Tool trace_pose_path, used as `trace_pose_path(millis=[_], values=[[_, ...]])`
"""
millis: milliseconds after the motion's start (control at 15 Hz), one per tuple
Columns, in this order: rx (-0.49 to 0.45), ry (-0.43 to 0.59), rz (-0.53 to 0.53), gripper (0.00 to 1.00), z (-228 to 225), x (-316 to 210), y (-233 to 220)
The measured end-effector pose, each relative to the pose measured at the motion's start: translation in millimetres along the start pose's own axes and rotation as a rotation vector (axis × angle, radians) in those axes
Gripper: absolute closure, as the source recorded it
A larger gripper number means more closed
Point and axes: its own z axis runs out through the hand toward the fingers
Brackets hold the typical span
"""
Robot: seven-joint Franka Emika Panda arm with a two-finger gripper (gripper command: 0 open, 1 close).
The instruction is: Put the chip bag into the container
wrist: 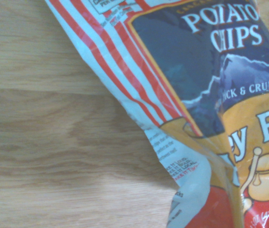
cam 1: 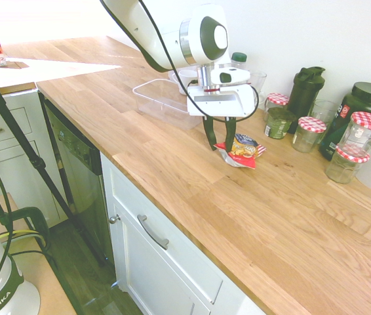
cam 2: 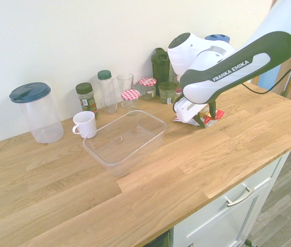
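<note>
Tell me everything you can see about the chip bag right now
The chip bag is a small, crinkled, shiny foil packet lying on the wooden counter, in front of the jars and apart from the clear container. It has red-and-white stripes, a dark blue panel reading "POTATO CHIPS" and a yellow lower part. The gripper stands over its near edge, fingers narrowed around it; the bag is not lifted.
</note>
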Motion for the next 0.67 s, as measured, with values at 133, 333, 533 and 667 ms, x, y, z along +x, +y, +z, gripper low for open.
trace_pose_path(millis=[133,333,533,667], values=[[-0.001,0.002,-0.003,1.0,1.8,-0.6,-0.6],[-0.003,0.008,-0.009,1.0,1.2,-1.2,-1.3],[-0.005,0.015,-0.014,1.0,0.7,-1.7,-1.9],[-0.004,0.017,-0.014,1.0,-0.3,-3.1,-3.2]])
